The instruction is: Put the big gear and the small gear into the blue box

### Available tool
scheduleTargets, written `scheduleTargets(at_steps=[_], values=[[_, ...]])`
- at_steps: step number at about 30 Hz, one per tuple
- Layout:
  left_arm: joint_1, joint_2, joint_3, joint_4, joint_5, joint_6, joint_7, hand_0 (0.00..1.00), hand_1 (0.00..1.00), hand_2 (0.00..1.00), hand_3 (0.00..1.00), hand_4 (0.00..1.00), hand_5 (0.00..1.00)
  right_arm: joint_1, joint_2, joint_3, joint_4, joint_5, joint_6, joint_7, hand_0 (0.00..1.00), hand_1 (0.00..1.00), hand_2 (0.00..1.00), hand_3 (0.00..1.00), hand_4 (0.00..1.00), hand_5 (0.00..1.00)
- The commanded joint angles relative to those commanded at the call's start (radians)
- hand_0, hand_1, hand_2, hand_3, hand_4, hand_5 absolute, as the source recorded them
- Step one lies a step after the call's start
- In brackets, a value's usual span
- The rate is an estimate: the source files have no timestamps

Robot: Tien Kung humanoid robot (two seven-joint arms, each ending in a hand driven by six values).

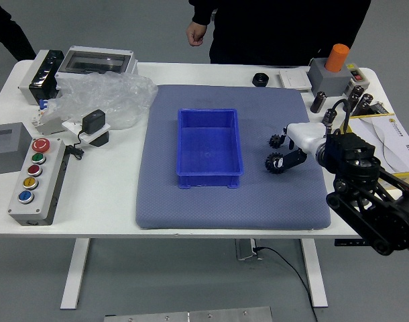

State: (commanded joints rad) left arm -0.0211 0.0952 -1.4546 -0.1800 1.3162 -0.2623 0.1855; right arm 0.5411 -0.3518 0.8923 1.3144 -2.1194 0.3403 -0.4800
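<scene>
Fingers (295, 159) of the right hand (306, 136) stand apart in the head view, holding neither gear, with one fingertip right at the big gear (272, 163); whether it touches cannot be told. The big gear lies on the blue-grey mat (191, 213), to the right of the blue box (208, 181) and outside it. Just beyond the big gear lies the small gear (275, 141), also on the mat, beside another finger. Inside, the blue box holds no gear.

At the far side of the white desk (104, 208), a person in black (278, 33) stands with one hand (195, 33) hanging down, touching nothing on the desk. Dark clothing (7, 30) of someone shows at the upper left corner.

On the left of the desk are a button panel (50, 194), a grey box (9, 144) and clear plastic wrap (127, 100). A black round piece (260, 80) lies near the mat's far edge. To the right, an orange cylinder (337, 58) stands on a grey block (325, 79), and a yellow-edged tray (405, 176) holds papers.
</scene>
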Motion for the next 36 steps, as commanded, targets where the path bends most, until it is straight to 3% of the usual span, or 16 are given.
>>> scheduleTargets(at_steps=[29,30,35,36], values=[[0.000,-0.007,0.000,0.000,0.001,0.000,0.001,0.847,0.818,0.826,0.859,0.743,0.297,0.009,0.048,-0.042,-0.135,-0.017,-0.092,0.047,0.585,0.538,0.621,0.691,0.953,0.502],[0.000,-0.007,0.000,0.000,0.001,0.000,0.001,0.847,0.818,0.826,0.859,0.742,0.296,0.009,0.050,-0.042,-0.138,-0.017,-0.095,0.048,0.579,0.520,0.596,0.651,0.906,0.478],[0.000,-0.008,0.000,0.000,0.001,0.000,0.001,0.847,0.818,0.826,0.859,0.742,0.296,0.008,0.055,-0.046,-0.153,-0.017,-0.113,0.058,0.579,0.520,0.596,0.651,0.906,0.478],[0.000,-0.008,0.000,0.000,0.002,0.000,0.001,0.847,0.817,0.826,0.859,0.742,0.296,0.008,0.056,-0.047,-0.155,-0.018,-0.116,0.059,0.585,0.493,0.538,0.604,0.834,0.430]])
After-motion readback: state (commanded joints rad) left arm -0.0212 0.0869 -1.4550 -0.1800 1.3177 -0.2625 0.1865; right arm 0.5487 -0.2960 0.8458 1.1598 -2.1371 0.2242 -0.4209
